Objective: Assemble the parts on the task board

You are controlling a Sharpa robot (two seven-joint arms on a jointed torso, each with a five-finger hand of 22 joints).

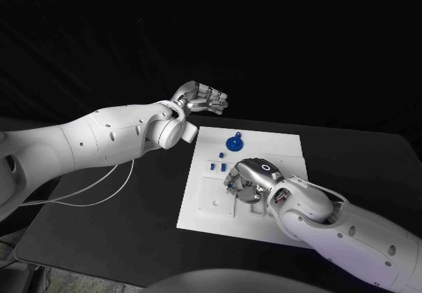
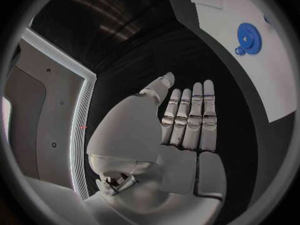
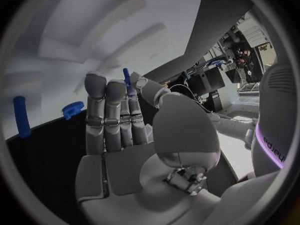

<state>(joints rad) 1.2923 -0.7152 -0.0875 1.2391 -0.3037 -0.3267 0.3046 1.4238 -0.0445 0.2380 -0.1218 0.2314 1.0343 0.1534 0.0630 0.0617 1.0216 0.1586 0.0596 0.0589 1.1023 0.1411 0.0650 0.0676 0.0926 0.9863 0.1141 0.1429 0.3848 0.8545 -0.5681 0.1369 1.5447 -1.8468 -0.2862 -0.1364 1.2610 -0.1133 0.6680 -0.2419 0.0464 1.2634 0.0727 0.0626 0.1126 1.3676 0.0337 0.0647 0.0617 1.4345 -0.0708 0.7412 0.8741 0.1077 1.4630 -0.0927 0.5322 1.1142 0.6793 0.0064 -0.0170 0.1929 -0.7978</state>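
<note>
**Right hand working over the task board, left hand waiting off its far corner**

On the left, the left arm [image 1: 105, 140] is reaching in across the black table [image 1: 114, 226], and the left hand [image 1: 200, 99] is hanging above the dark surface just beyond the board's far left corner. In the left wrist view the left hand [image 2: 187, 122] is lying flat, fingers [image 2: 195, 116] straight and pressed side by side, thumb angled away, and it is holding nothing.

Moving to the middle, the white task board [image 1: 282, 143] is sitting on the table. A blue gear [image 1: 235, 143] is lying flat on the board's far portion, with a small blue knob touching its rim; the left wrist view is also showing this gear [image 2: 249, 36] on the white plate. Nearer the robot, small blue pegs [image 1: 218, 165] are standing on the board beside the recessed cutouts.

To the right, the right arm [image 1: 343, 235] is coming in over the board's near right corner, and the right hand [image 1: 250, 180] is hovering low over the board's central recesses. In the right wrist view the right hand [image 3: 125, 120] is showing fingers [image 3: 100, 110] upright and close together, with a slim blue peg [image 3: 126, 77] standing between fingertips and thumb; whether it is actually pinched, I cannot tell. Past the hand, a blue pin [image 3: 22, 116] is standing on the board, and the blue gear is lying beyond it.
</note>
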